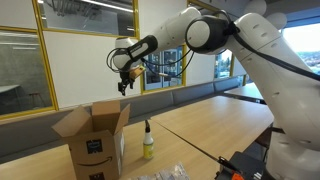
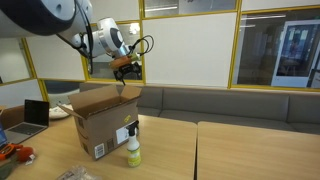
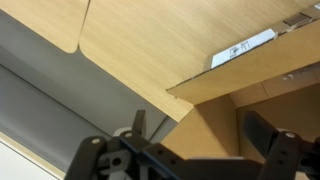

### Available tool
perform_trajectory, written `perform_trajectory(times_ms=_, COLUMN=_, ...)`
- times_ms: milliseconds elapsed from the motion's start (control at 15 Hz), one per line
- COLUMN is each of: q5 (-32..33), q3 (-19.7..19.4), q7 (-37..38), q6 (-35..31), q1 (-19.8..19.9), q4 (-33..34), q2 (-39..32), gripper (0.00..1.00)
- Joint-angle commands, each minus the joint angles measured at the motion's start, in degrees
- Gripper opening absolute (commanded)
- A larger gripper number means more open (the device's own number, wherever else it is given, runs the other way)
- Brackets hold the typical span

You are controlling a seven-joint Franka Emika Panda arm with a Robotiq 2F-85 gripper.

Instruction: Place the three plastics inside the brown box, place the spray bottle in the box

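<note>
Your Panda arm (image 1: 240,45) fills one side of an exterior view and reaches out over the wooden table (image 1: 210,115), with a long grey bench (image 2: 230,100) along the glass wall behind. The brown cardboard box (image 1: 95,138) stands on the table with its flaps up and its top open. An open laptop (image 2: 35,112) sits on the table beyond the box. The spray bottle (image 2: 133,152) stands upright just beside the box, outside it — yellowish body, dark nozzle. The crumpled clear plastics (image 1: 165,173) lie on the table near the box, at the bottom edge of both exterior views; you cannot count them from here. Your gripper (image 2: 128,70) hangs in the air above the open box, clear of it. In the wrist view its fingers (image 3: 262,132) stand spread apart with nothing between them — a box flap and the box's inside show below.
</note>
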State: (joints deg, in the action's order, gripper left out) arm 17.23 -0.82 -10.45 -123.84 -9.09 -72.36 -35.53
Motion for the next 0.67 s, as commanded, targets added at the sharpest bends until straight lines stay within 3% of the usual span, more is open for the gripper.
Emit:
perform_trajectory(times_ms=0, q5=1.39, q3=-1.09, q7=3.76, q6=3.58, q1=0.50, q4=-9.77, q2=8.41, gripper=1.00)
perform_trajectory(times_ms=600, q5=-0.19, q3=-0.95, q7=11.57, q6=5.08, q1=4.29, q4=-33.10, q2=20.46, gripper=1.00)
